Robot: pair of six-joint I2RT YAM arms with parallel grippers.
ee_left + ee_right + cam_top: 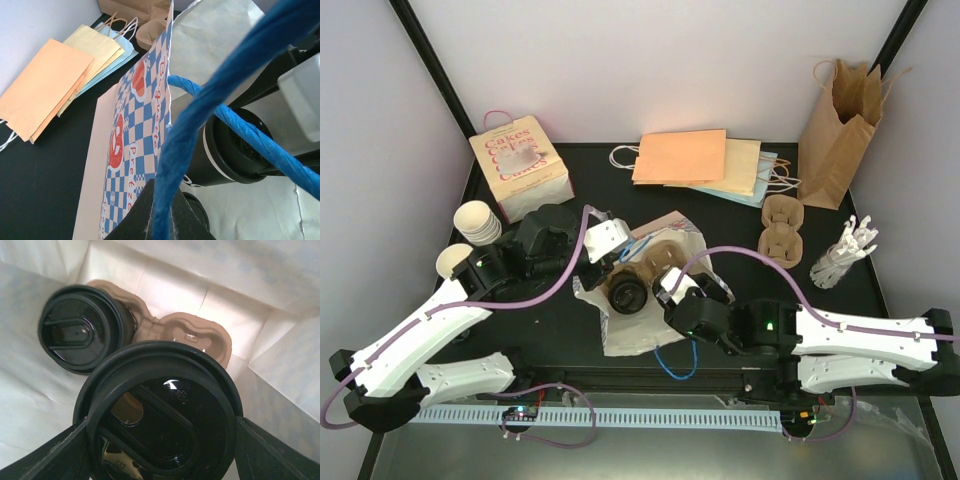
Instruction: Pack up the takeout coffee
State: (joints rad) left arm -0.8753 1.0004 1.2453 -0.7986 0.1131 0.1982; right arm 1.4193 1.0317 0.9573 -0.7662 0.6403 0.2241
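A white paper bag (655,335) with blue check print (132,145) lies open at the table's middle. Inside it a brown pulp cup carrier (197,332) holds one cup with a black lid (82,335), which also shows in the top view (625,295). My right gripper (162,440) reaches into the bag and is shut on a second black-lidded cup (165,415), held over the carrier's free socket; it also shows in the top view (672,290). My left gripper (162,220) is shut on the bag's blue rope handle (200,115) and holds the bag's mouth up (603,243).
A stack of cream paper cups (478,220) and a single cup (452,260) stand at the left by a "Cakes" box (520,165). Flat orange, yellow and blue bags (695,160), a brown paper bag (838,130), a spare carrier (782,232) and white cutlery (845,252) are at the back right.
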